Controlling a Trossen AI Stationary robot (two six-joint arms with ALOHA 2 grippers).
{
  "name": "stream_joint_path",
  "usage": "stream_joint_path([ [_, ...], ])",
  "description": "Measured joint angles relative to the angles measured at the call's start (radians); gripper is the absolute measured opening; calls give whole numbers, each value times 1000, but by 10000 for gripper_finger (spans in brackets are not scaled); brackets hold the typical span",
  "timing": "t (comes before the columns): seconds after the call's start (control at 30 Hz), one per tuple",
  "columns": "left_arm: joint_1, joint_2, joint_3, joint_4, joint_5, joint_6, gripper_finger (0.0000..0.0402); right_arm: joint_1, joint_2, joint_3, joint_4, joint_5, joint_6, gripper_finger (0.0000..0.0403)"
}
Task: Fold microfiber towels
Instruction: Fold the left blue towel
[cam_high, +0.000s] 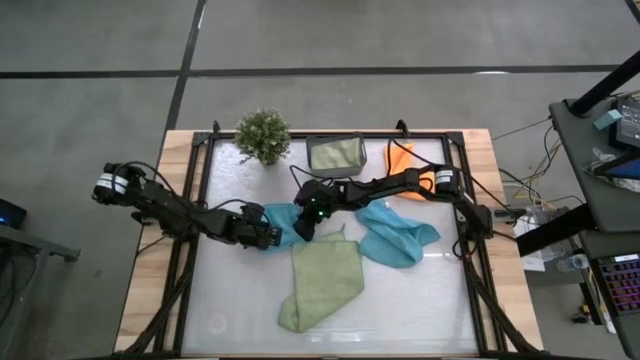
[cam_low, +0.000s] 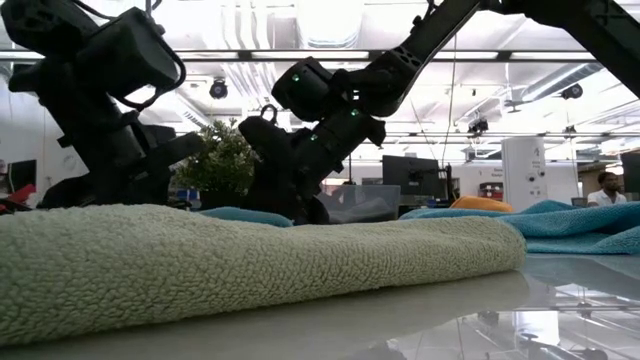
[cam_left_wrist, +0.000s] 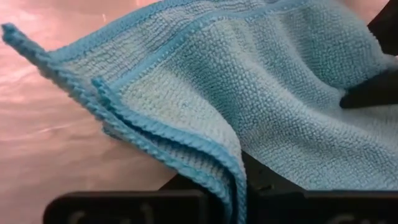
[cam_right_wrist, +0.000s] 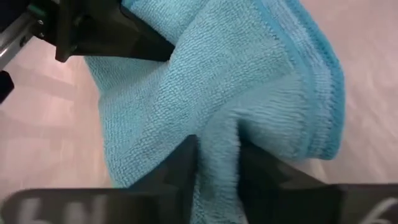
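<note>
The green potted plant (cam_high: 263, 135) stood at the back edge of the white table (cam_high: 420, 300), and everything else is placed from it here. Well to the left of the plant and nearer the front, the left arm reached inward; its left gripper (cam_high: 268, 234) sat in front of the plant, pinched tight on the edge of a teal-blue towel (cam_high: 283, 222) (the left wrist view showed that hem (cam_left_wrist: 186, 134) folded double between the dark fingers). Just to the right of that, still in front of the plant, the right gripper (cam_high: 306, 222) was closing on the other side of the same teal-blue towel, with cloth bunched between its two fingers (cam_right_wrist: 180, 171) in the right wrist view. In front of both grippers and farther from the plant, a light green towel (cam_high: 322, 280) lay rumpled on the table. Right of the plant along the back edge stood the grey bin (cam_high: 335, 156) with a second light green towel inside it (cam_high: 340, 153). Farther right, an orange towel (cam_high: 401, 156) lay partly under the right arm. In front of it, a second teal-blue towel (cam_high: 395, 236) lay crumpled, well to the right of the plant.
</note>
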Motion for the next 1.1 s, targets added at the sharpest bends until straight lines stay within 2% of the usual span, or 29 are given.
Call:
stream_joint_path([
  [0.2,0,-19,5,-88,7,-8,7,-6,0,0,-8,0,-15,16],
  [0.37,2,-63,-1,-104,37,50,11,-22,-6,4,-43,0,-25,11],
  [0.73,14,-207,-5,-140,9,228,70,-48,-23,122,-375,9,-88,12],
  [0.97,13,-175,-25,-128,-20,293,73,-47,-24,234,-582,208,-89,12],
  [1.1,13,-137,-25,-117,-57,317,73,-39,-24,278,-612,259,-81,12],
])
